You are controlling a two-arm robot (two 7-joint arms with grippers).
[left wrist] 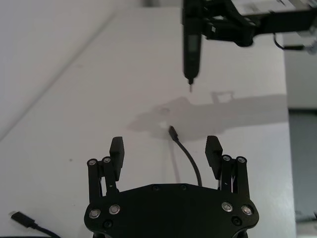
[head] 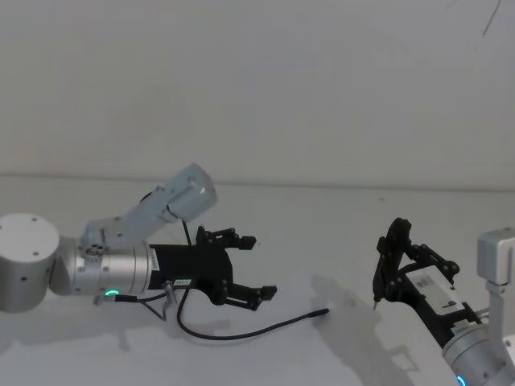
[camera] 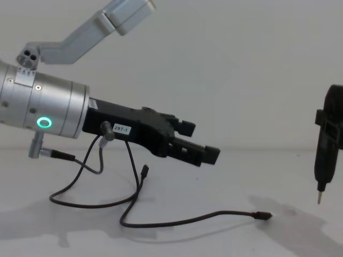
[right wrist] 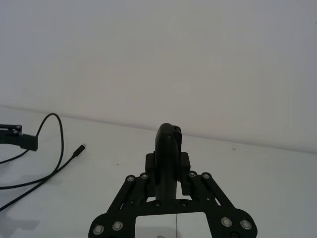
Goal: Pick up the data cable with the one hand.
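Two grippers sit over the white table (head: 322,217). The left gripper (head: 259,266) hovers wide open and empty; well to its right, the right gripper (right wrist: 167,166) clamps a slim black tool (right wrist: 168,136). The data cable (head: 282,324) lies on the table just beneath the left gripper.

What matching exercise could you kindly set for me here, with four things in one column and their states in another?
1. left gripper
2. right gripper
3. data cable
4. ring light

A. lying on the table, ungripped
B. shut on the slim black tool
C. glowing green
D. open, above the data cable

Pairs: 1-D, 2-B, 3-A, 4-C.
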